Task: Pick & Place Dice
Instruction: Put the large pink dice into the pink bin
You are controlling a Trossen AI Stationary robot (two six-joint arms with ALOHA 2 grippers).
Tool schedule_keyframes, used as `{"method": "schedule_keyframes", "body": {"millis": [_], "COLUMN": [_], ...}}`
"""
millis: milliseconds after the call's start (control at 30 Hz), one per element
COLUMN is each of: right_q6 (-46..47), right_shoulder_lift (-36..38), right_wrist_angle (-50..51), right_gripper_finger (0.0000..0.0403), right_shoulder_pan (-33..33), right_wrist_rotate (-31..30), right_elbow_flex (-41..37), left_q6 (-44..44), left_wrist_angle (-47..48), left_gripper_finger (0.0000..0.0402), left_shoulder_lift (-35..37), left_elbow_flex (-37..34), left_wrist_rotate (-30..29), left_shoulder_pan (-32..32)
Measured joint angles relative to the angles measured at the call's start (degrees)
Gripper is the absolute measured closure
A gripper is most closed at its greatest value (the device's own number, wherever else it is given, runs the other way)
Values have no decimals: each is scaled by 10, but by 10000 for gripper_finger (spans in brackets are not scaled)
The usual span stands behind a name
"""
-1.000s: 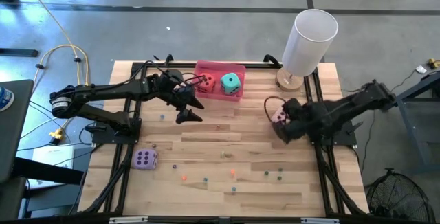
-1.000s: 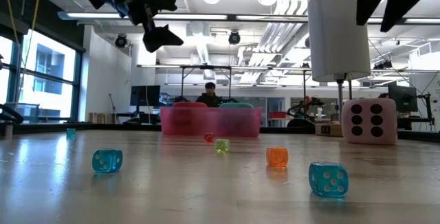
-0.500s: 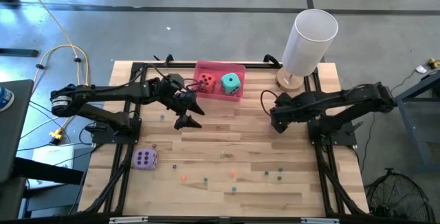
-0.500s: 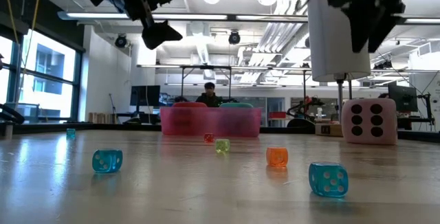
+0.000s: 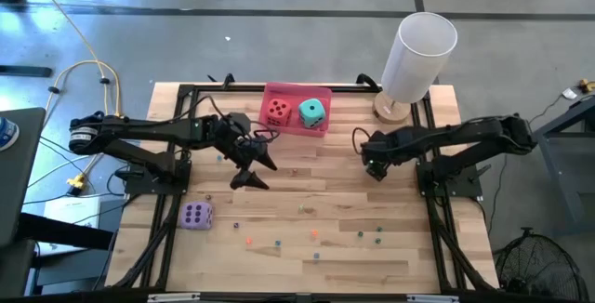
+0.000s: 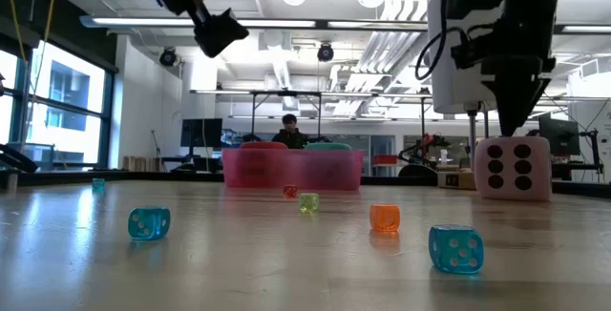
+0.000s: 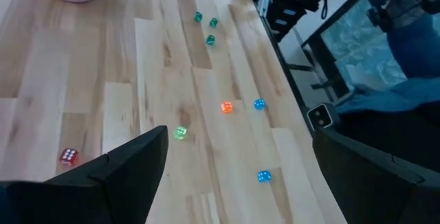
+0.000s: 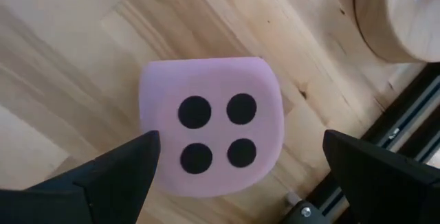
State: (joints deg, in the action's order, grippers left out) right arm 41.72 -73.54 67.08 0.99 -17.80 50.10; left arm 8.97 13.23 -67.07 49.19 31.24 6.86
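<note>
Right pincer [image 8: 237, 165] hangs directly above the pink die [image 8: 210, 135], fingers spread wide to either side and gripping nothing; the die rests on the bench [image 5: 409, 238] near the white cylinder's wooden base [image 8: 402, 14], four pips up. Left pincer [image 5: 253, 164] hovers mid-bench, wide open and empty. Red die [image 5: 276, 111] and teal die [image 5: 311, 111] sit in the pink tray [image 5: 296, 90]; the purple die [image 5: 196, 215] lies near the bench's left edge among tiny scattered dice [image 7: 227, 107].

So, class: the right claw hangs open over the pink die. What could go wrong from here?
1. The right claw may descend off-centre and nudge the pink die instead of gripping it.
2. The die sits near the lamp base and the frame rail; a finger might strike either.
</note>
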Motion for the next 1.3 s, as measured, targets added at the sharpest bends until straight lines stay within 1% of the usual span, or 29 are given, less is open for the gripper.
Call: {"method": "schedule_keyframes", "body": {"millis": [133, 267, 367, 767, 867, 1033, 1167, 1300], "right_q6": [-21, -40, -47, -71, -68, -63, -58, -73], "right_shoulder_lift": [0, 0, 0, 0, 1, 14, 29, 39], "right_wrist_angle": [-5, -18, -22, -14, -8, -3, -3, -4], "right_gripper_finger": [3, 3, 3, 3, 3, 3, 3, 3], "right_shoulder_pan": [11, 15, 14, 15, 15, 21, 25, 25], "right_wrist_rotate": [7, 37, 47, 37, 27, 28, 29, 35], "right_elbow_flex": [-1, -1, -1, -1, -1, -1, -1, -1], "left_q6": [-1, -6, -6, -6, -6, -6, -6, -6], "left_wrist_angle": [-2, -1, -1, 0, 0, 0, 0, 0], "left_gripper_finger": [49, 49, 49, 49, 49, 49, 49, 49], "left_shoulder_lift": [0, 0, 0, 0, 0, 0, 0, 0], "left_elbow_flex": [0, 0, 0, 0, 0, 0, 0, 0], "left_wrist_rotate": [0, 0, 0, 0, 0, -15, -15, -15], "left_shoulder_pan": [-3, -3, -3, -3, -3, -3, -3, -3]}}
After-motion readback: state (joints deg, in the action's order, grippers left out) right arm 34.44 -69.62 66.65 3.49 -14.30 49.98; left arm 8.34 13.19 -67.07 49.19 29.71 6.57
